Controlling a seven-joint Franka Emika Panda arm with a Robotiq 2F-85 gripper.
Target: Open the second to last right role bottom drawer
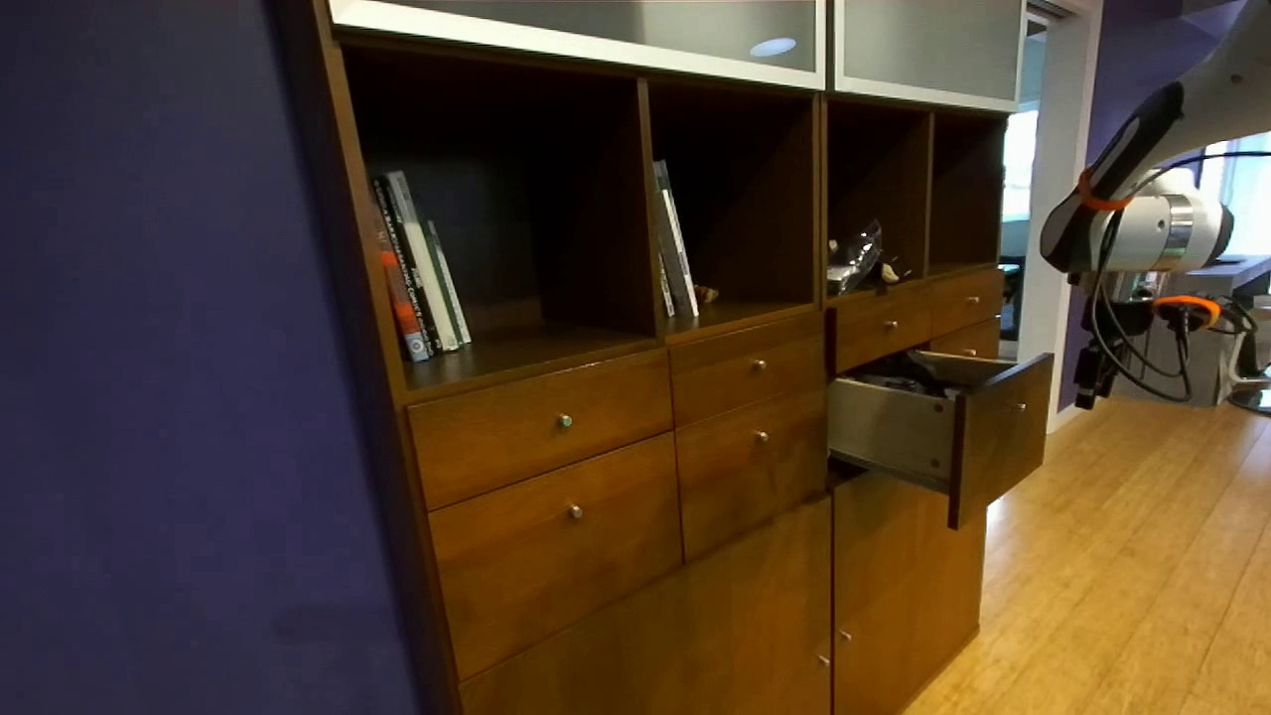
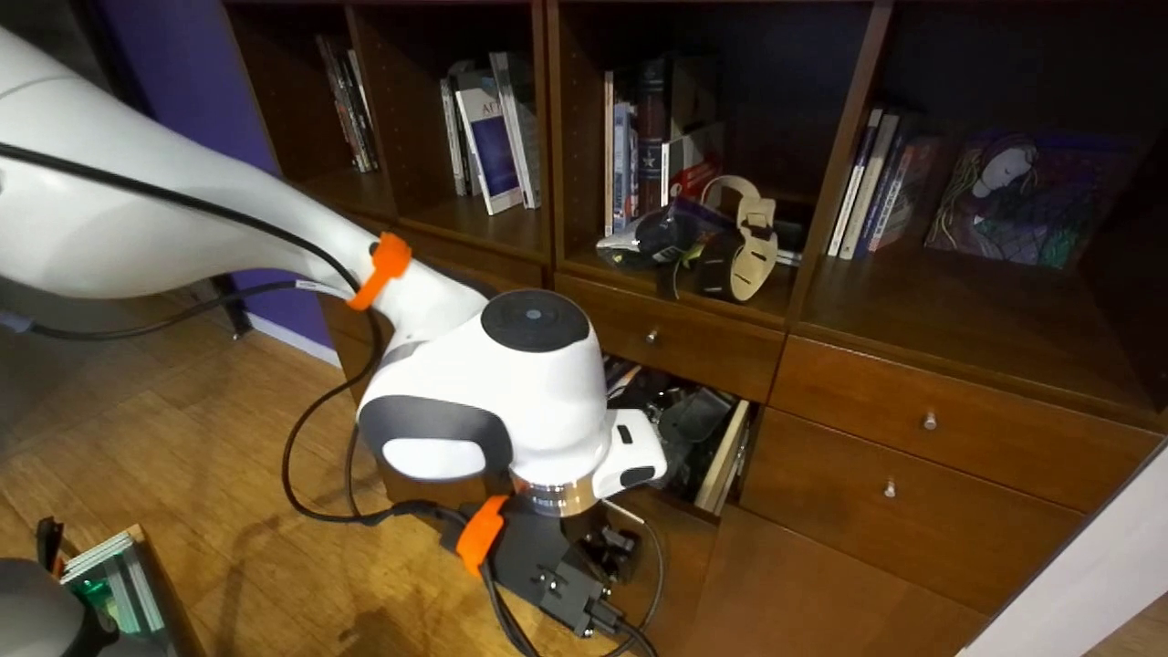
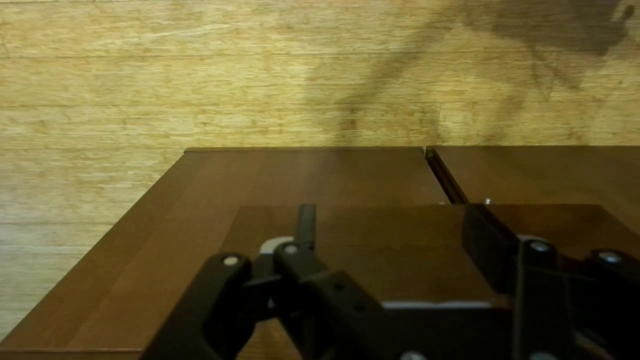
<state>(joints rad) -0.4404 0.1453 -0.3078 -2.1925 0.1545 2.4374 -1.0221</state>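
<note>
OK so in an exterior view, your drawer (image 1: pixel 1003 437) is hanging well out of the brown wood cabinet (image 1: pixel 635 636), right under a closed one, with its little round knob (image 1: pixel 1020 406) facing the room. A dark purple wall (image 1: pixel 189 357) fills the side, books (image 1: pixel 422 268) lean in the cubbies (image 1: pixel 576 268), and pale wooden floor (image 1: pixel 1142 516) runs past the lot. Your arm (image 1: pixel 1152 228) is over near the white door frame (image 1: pixel 1067 199), with a gap showing between it and the drawer.

In an exterior view, your arm blocks a lot of the drawer, but you can spot its pale side and some dark stuff (image 2: pixel 689 420) inside. The cubby above has a tan strap (image 2: pixel 756 246); the next one has a picture (image 2: pixel 1022 201) of a woman.

Wrist view: you're looking down at floorboards with shadows (image 3: pixel 560 30), cabinet doors (image 3: pixel 320 175) and the drawer front. Your hand (image 3: pixel 395 235) has its fingers (image 3: pixel 490 250) spread wide, drawer front visible between them. They aren't touching it.
</note>
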